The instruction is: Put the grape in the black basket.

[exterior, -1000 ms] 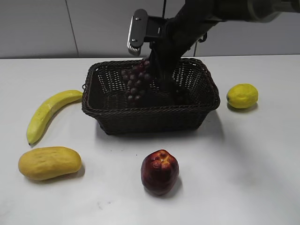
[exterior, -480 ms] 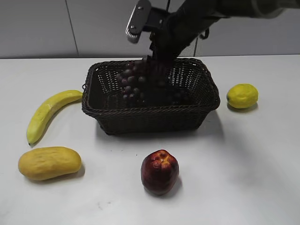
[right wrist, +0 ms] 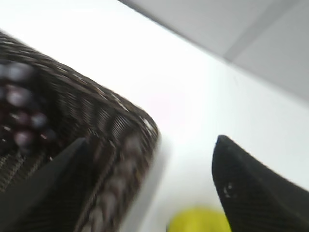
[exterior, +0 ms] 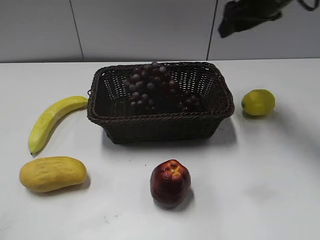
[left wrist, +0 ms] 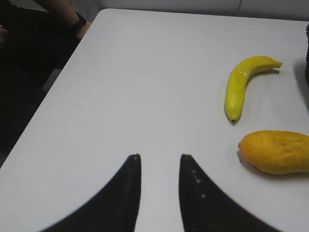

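The grape (exterior: pixel 152 87) lies inside the basket (exterior: pixel 160 127), its long axis running across toward the basket's right. The right pincer (right wrist: pixel 149 159), fingers apart and empty, hangs up and to the right of it. The left pincer (left wrist: pixel 159 162) is apart, well away.

Right gripper (right wrist: pixel 149 186): raised high above the bench's far right corner, fingers spread wide, holding nothing. Left gripper (left wrist: pixel 159 162): high over the bench's left edge, fingers slightly apart, empty.
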